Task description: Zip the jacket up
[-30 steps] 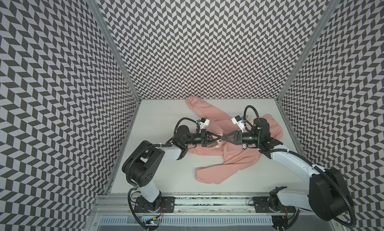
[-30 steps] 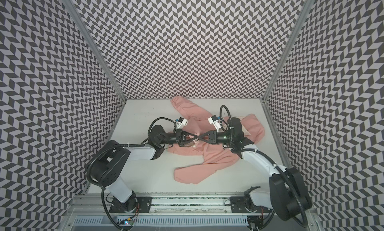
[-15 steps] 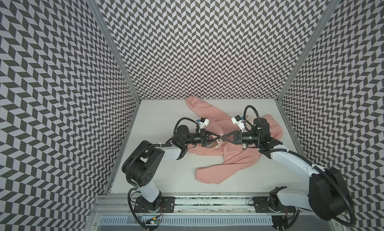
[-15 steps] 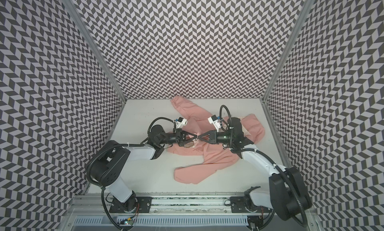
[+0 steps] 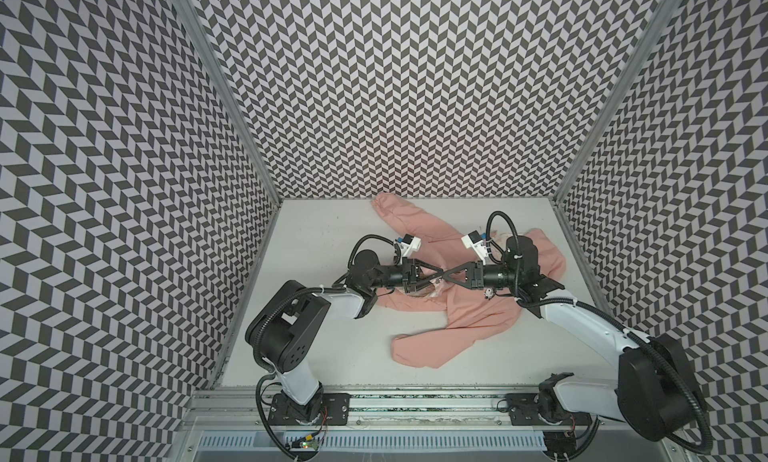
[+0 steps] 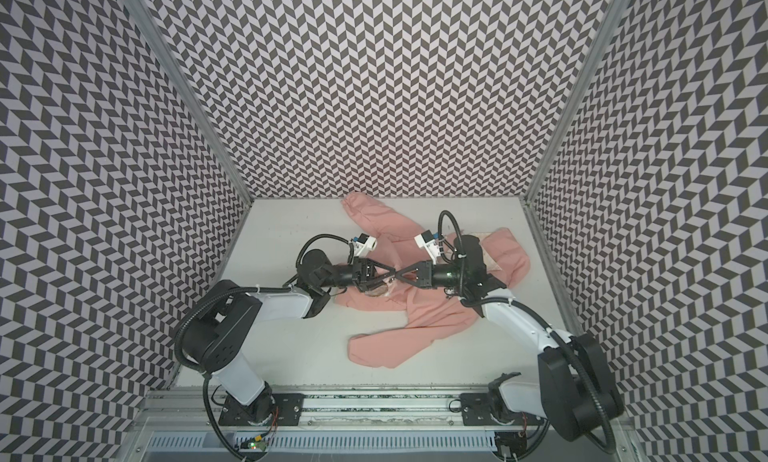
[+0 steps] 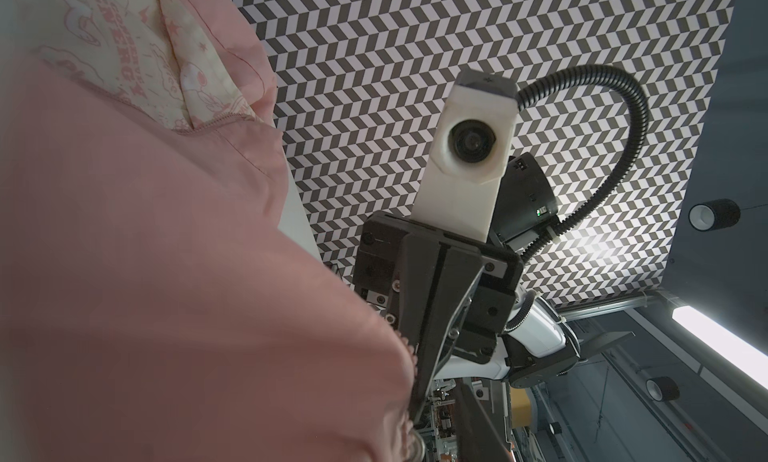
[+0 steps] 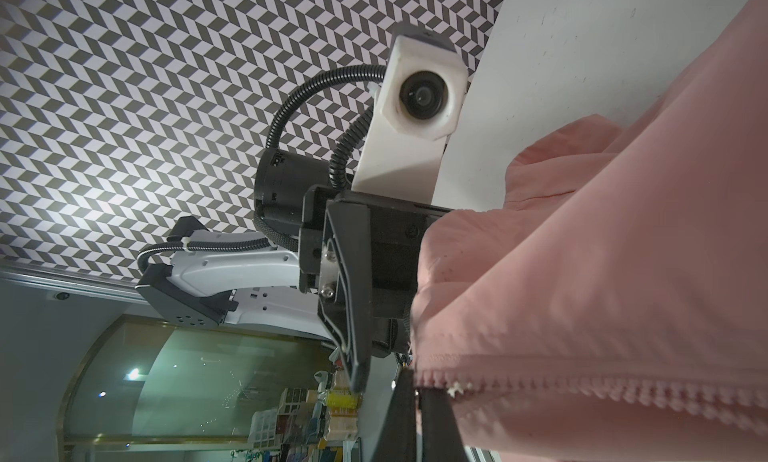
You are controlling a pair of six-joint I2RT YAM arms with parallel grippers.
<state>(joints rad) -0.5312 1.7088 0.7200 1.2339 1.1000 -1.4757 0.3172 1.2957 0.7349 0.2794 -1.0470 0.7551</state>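
The jacket lies crumpled on the table, right of the middle. One sleeve stretches toward the back wall and the other trails toward the front. Its zipper shows close in my right wrist view, the teeth running to an end that sits between my own fingers. Cream lining shows in the left wrist view. My right pincer is pressed together on the jacket's zipper edge. My left pincer meets it tip to tip over the cloth — whether it is spread or pinching, I cannot tell. Chevron walls stand around.
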